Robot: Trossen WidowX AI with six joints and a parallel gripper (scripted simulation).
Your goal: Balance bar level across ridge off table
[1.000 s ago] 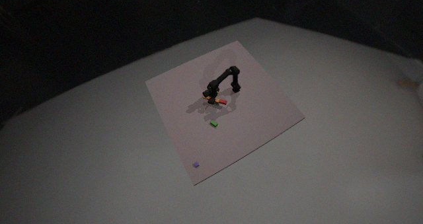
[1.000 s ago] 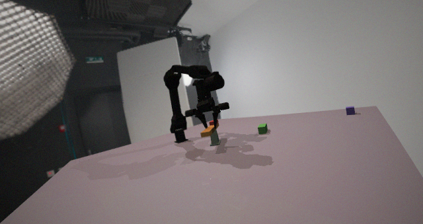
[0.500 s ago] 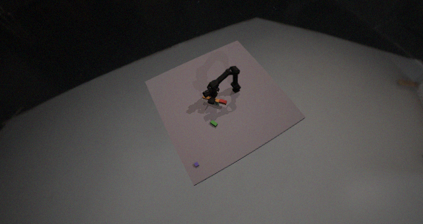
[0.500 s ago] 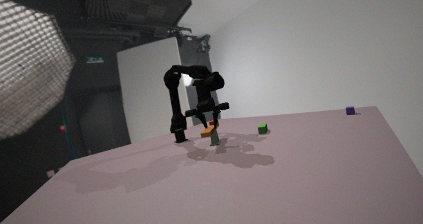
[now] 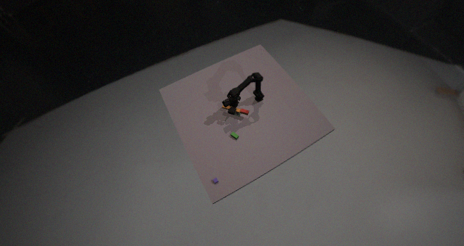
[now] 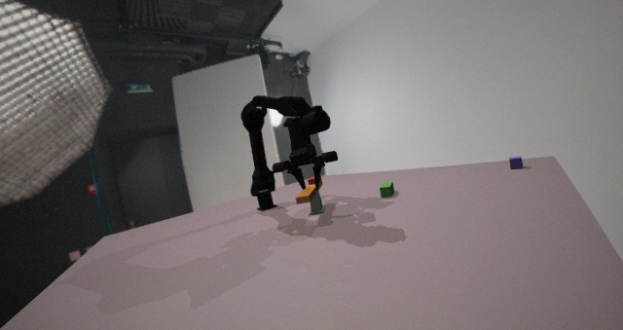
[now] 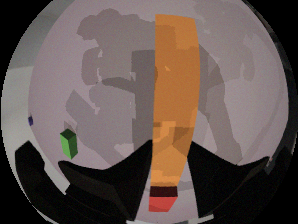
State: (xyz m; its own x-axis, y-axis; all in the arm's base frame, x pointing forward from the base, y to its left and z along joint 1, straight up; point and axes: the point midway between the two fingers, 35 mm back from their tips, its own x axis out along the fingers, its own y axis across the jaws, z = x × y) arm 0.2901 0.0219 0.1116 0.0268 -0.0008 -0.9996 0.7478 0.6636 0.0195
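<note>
The bar [image 5: 226,107] [image 6: 307,194] [image 7: 176,90] is long and orange, with a separate red block by its end. My gripper [image 6: 311,188] [image 7: 170,144] is shut on the bar, nearer the end by the red block in the wrist view. The bar is above the table and looks about level. The grey-green ridge [image 6: 316,204] stands on the table under the gripper, its upper part close to the bar. Whether bar and ridge touch cannot be told. The bar and fingers hide most of the ridge in the other views.
A green block [image 5: 234,136] [image 6: 386,190] [image 7: 69,144] lies on the table [image 5: 275,141] [image 6: 438,252], off to one side of the ridge. A small purple cube [image 5: 215,181] [image 6: 516,163] [image 7: 30,120] is much farther off, near a table corner.
</note>
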